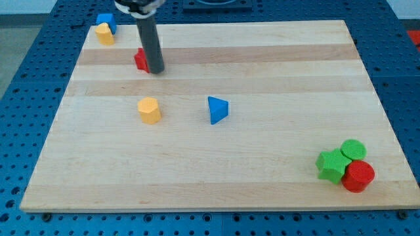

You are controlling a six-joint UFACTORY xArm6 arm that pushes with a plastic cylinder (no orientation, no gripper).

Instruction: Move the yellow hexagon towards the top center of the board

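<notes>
My tip (156, 71) rests on the tabletop (262, 164) in the frame's upper left, touching a red block (140, 59), above the yellow hexagon (149, 110); it carries no fingers.

Single camera, raised, looking obliquely down across wooden board (262, 164) from its 6 o'clock edge toward 12 o'clock. Mid-range: whole board in frame, blue pegboard bench (26, 98) visible around it. No second view.

Pale wooden board (275, 59), blue perforated table (39, 72)
</notes>
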